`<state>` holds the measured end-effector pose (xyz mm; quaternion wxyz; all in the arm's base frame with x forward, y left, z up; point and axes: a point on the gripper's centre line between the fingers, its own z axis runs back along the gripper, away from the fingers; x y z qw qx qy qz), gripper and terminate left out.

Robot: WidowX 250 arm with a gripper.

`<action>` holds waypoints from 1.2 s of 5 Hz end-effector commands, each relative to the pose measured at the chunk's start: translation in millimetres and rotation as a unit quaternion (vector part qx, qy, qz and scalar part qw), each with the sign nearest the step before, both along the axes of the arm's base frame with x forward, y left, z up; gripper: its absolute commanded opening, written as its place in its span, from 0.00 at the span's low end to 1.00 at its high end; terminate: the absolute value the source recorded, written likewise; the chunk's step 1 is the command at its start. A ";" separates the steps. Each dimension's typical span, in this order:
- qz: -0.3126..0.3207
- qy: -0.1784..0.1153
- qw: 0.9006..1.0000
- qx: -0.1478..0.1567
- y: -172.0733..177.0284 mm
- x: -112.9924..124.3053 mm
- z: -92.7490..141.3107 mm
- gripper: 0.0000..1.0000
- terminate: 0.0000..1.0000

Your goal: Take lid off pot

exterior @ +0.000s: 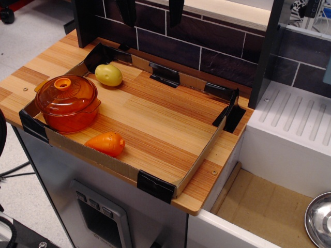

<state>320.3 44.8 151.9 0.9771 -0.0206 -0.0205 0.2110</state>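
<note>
My pincer is in sight at the top edge of the picture, and its fingers stand apart. The pot (pixel 68 109) sits at the surface's (pixel 170 119) left edge, near the front-left corner, with the lid (pixel 65 94) seated on it. I should descend straight over the knob (pixel 62 83), close squarely around it, then lift vertically so the pot does not tip or drag.
</note>
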 end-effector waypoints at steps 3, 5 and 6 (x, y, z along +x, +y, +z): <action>-0.017 0.033 0.999 -0.034 41.6 -28.6 5.8 1.00 0.00; -0.029 0.024 0.999 -0.030 77.1 -67.2 -24.0 1.00 0.00; -0.049 -0.006 0.999 0.004 87.5 -82.7 -40.6 1.00 0.00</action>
